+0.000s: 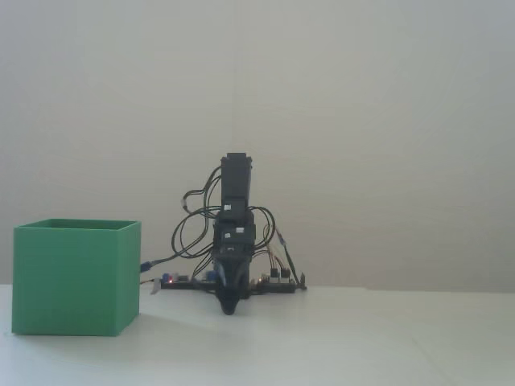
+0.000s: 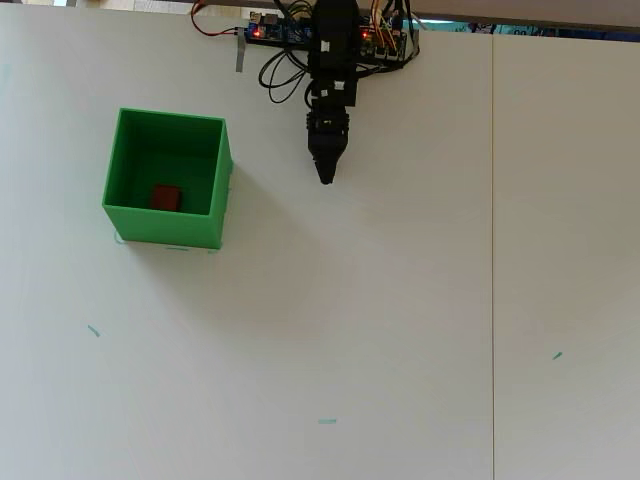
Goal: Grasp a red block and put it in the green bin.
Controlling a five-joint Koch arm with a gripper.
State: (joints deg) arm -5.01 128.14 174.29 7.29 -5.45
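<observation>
Green bin (image 2: 216,196) sits on the white table (image 2: 400,320), left part of the overhead view, open top up. Red block (image 2: 166,197) lies inside it on the floor of the bin, toward the near wall, roughly centred left to right. In the fixed view the green bin (image 1: 76,277) is at the left edge, walls hiding the block.

Black arm (image 2: 333,60) reaches from its base at the far edge of the table, pointing toward the near side. Gripper (image 2: 326,178) hangs to the right of the bin, well apart from it, tip pointing down at bare table. In the fixed view the gripper (image 1: 230,308) tip is low, very near or touching the tabletop, can't tell which. Jaws look pressed together into one dark point, nothing between them.

Circuit boards (image 2: 268,31) with lit LEDs and loose black cables (image 2: 283,73) sit at the arm base. Small teal marks (image 2: 327,421) on the near table. Plain pale wall (image 1: 362,121) behind.
</observation>
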